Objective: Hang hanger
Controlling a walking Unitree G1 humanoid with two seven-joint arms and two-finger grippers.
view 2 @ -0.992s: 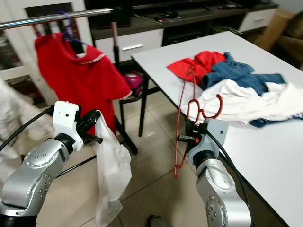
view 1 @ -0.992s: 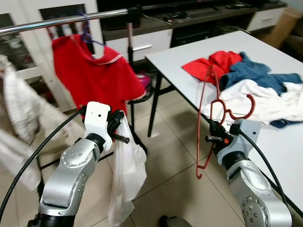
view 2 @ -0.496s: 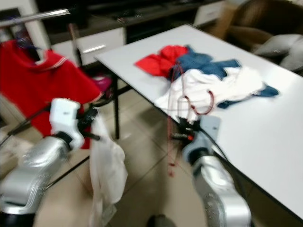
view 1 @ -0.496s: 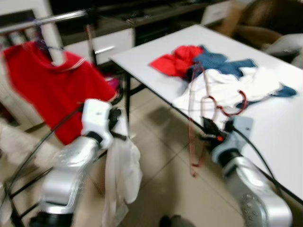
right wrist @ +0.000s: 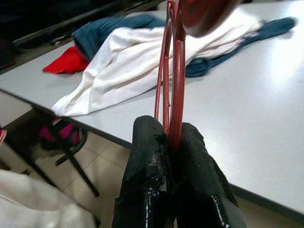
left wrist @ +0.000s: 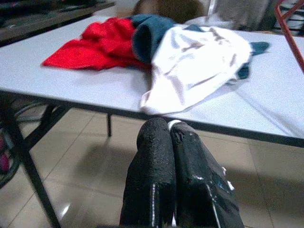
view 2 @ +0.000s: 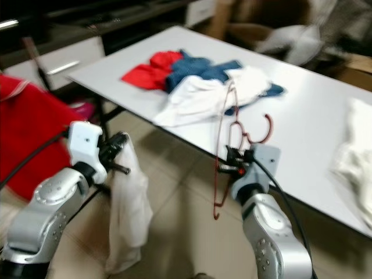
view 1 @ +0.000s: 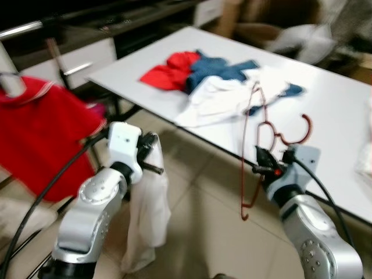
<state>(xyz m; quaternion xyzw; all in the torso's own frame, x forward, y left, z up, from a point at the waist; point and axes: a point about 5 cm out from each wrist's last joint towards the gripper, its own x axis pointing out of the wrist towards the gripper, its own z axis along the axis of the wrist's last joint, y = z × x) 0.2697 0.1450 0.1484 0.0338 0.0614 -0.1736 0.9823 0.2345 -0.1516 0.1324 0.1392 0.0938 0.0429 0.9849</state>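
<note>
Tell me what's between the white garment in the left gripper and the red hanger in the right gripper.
Bare tiled floor and the table's edge, seen in the left eye view, separate the white garment from the red hanger.

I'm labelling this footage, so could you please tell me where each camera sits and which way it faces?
Left and right eye views: on the head, looking forward and down at both silver arms, the white table and the tiled floor.
Left wrist view: along the left pincer, shut on a white garment, towards the clothes pile.
Right wrist view: along the right pincer, shut on the red hanger.
All share the pile.
</note>
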